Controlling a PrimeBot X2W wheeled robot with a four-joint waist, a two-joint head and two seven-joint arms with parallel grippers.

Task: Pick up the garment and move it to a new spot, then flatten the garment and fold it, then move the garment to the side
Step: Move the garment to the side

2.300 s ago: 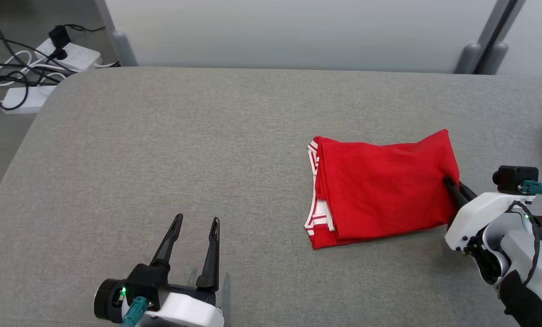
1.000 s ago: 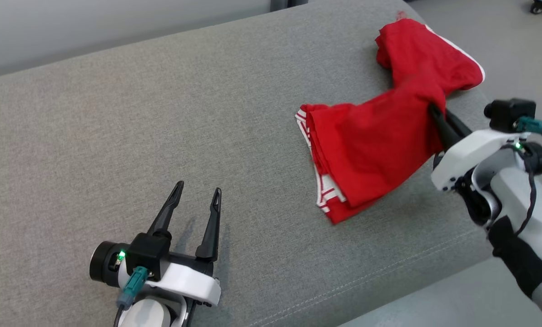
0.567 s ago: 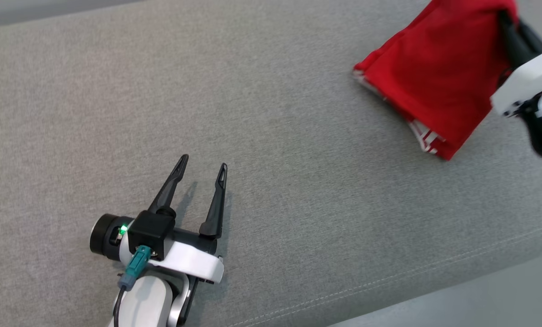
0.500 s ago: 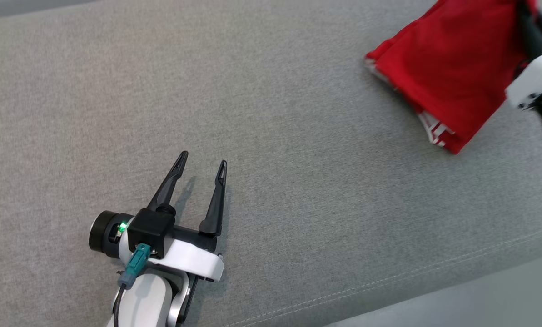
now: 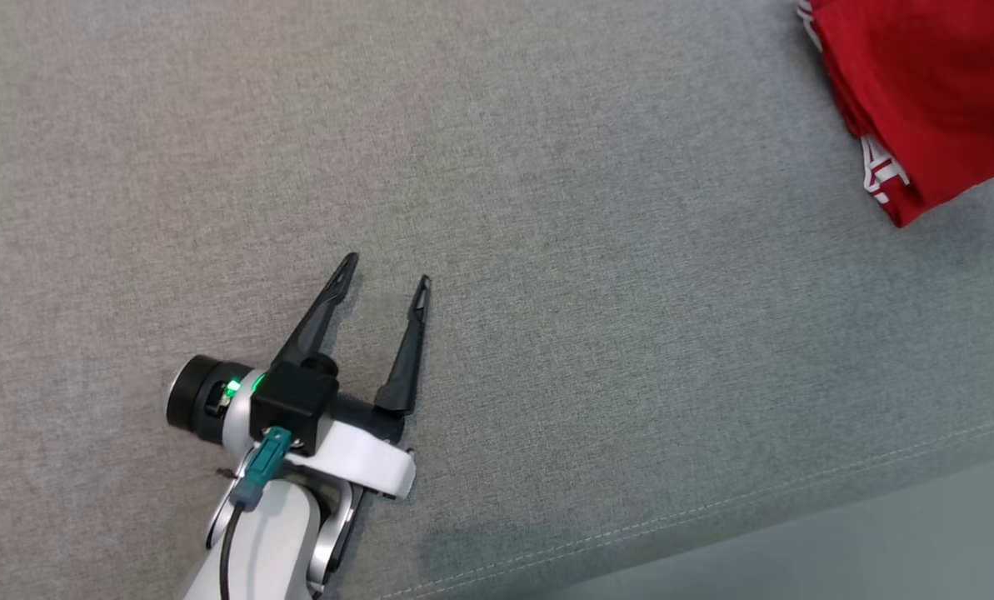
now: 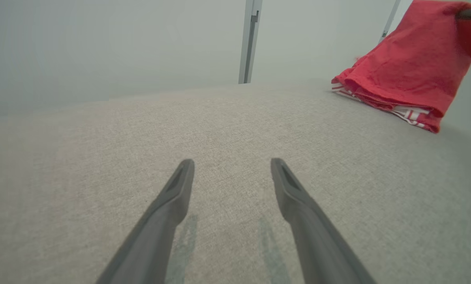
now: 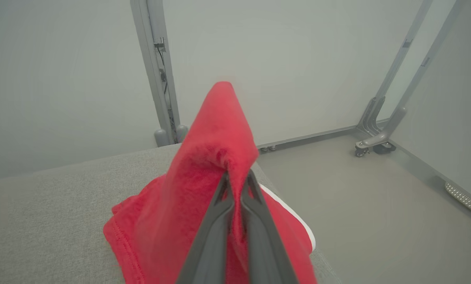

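Right end effector [image 7: 237, 174]: pinched tight on a fold of the red garment [image 7: 215, 130].
Left end effector [image 5: 384, 272]: spread wide, holding nothing, low over the grey worktop [image 5: 630, 292].
Garment: partly raised, near the worktop's right edge.

Two tools, the left tool [image 5: 387, 271] and the right tool [image 7: 236, 174], one red garment [image 5: 930, 92], one grey surface [image 5: 546, 250].
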